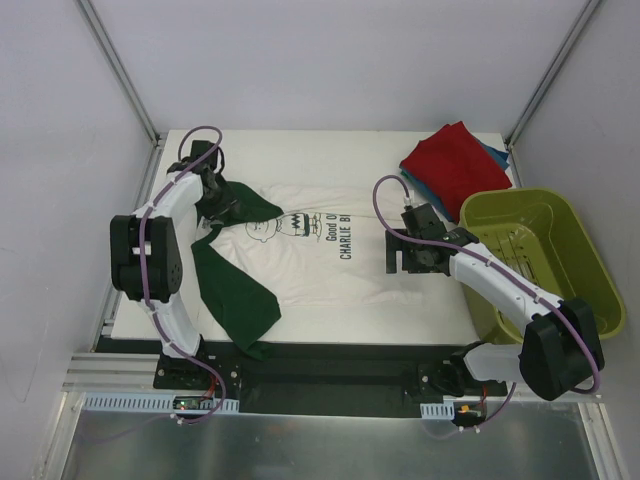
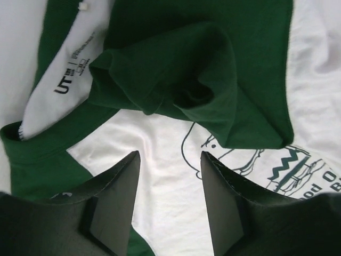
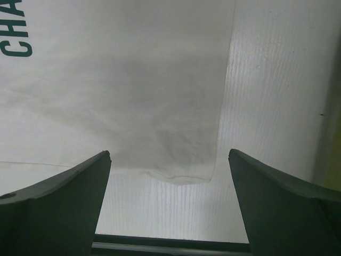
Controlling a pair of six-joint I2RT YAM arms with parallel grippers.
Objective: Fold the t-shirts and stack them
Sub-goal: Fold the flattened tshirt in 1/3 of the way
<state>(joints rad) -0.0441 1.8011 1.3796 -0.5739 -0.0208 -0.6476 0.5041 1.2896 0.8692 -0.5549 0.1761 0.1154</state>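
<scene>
The left gripper (image 2: 168,184) has its jaws parted with nothing between them. It hangs over the collar end of the cream-white t-shirt (image 1: 300,260), beside the bunched dark green sleeve (image 2: 186,80); whether its fingertips touch the cloth is hard to tell. The neck label (image 2: 63,87) just off it reads "UT", with smaller print too fine to read.

The right gripper (image 3: 168,176) is spread wide and holds nothing, above the shirt's hem corner (image 3: 184,173). Green chest lettering (image 1: 335,235) reads "Good O" and "CHARLIE B".

The shirt lies flat on the white table (image 1: 300,148), its long axis across it, collar to the left and hem to the right. The other green sleeve (image 1: 240,295) reaches the near edge.

In the far right corner a folded red t-shirt (image 1: 455,165) lies on a teal-blue t-shirt (image 1: 498,155), next to an olive-green basket (image 1: 510,196).
</scene>
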